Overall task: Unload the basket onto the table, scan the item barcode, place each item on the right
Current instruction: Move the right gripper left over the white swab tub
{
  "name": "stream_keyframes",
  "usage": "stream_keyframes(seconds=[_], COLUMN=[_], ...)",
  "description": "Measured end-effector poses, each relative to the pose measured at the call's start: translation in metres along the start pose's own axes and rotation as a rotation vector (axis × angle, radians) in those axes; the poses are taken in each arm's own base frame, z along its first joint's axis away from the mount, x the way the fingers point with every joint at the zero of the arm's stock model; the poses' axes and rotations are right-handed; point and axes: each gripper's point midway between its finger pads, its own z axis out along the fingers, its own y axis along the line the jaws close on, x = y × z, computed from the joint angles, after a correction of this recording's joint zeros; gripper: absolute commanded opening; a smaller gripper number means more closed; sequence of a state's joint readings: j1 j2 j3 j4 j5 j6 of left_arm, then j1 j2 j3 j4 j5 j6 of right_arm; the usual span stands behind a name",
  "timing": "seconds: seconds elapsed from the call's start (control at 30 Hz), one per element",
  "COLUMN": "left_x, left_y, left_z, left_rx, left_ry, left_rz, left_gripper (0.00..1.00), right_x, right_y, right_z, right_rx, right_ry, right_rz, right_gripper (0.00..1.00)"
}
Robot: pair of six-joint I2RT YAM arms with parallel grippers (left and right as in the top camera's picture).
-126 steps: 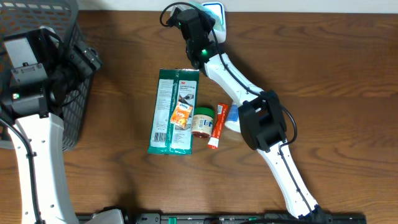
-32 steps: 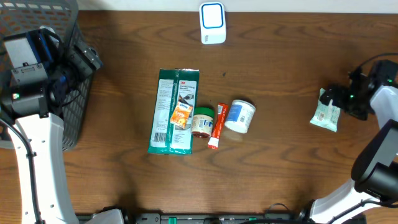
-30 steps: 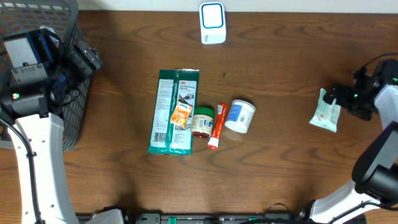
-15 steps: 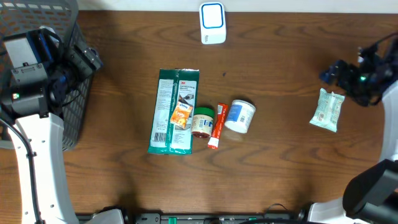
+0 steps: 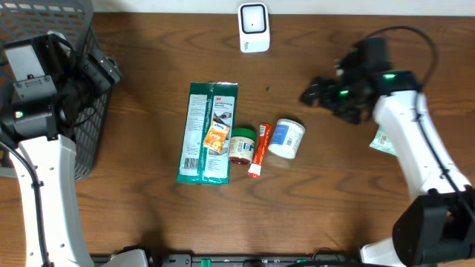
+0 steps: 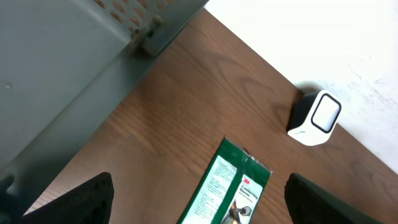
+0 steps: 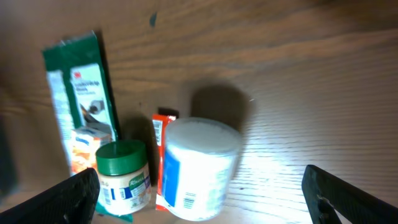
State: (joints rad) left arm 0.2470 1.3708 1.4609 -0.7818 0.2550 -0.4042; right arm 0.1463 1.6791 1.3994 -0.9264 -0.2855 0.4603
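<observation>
The step in hand looked like the reach for the next item, most likely the tub [image 5: 286,138]. It lay on its side at the right end of the cluster in the middle of the table [image 5: 148,222], touching the tube [image 5: 259,149] and sitting central in the right wrist view. To do this well, the right gripper [image 5: 310,94] would need to settle squarely over the tub and close on its free sides, not wedge a finger into the shut gap between tub and tube, where a nudge could roll the tub or drag the tube and jar [image 5: 241,144] along. A firm hold across the round body seemed wise, since a curved wall slips easily. The label would then have to face the window of the scanner [image 5: 254,27] at the far edge. A dark patch low on the label may have been the barcode, but it was too blurred to tell. The right gripper hung near the tub, off to its upper right and not touching it, with its jaws spread wide and nothing between them. The left gripper [image 5: 104,72] was wide and empty too, beside the basket [image 5: 44,15].
</observation>
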Motion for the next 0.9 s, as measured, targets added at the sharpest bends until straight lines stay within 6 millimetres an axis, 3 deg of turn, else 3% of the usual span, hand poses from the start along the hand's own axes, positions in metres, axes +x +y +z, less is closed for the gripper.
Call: stream_keyframes(seconds=[0.1,0.3,0.63,0.9], left_x=[0.000,0.000,0.000,0.000], left_y=[0.000,0.000,0.000,0.000], left_z=[0.000,0.000,0.000,0.000], left_rx=[0.000,0.000,0.000,0.000], left_ry=[0.000,0.000,0.000,0.000], left_rz=[0.000,0.000,0.000,0.000], left_gripper=[0.85,0.86,0.86,0.86], right_x=[0.015,0.033,0.045,0.053], right_y=[0.016,0.027,0.008,0.000], right_z=[0.013,0.035,0.074,0.088], right_rx=[0.077,0.198,0.308,0.331], right_ry=[-0.003,-0.018,0.047,0.087], right_rz=[-0.028,-0.033,0.030,0.049], right_gripper=[0.99,0.99,0.99,0.99])
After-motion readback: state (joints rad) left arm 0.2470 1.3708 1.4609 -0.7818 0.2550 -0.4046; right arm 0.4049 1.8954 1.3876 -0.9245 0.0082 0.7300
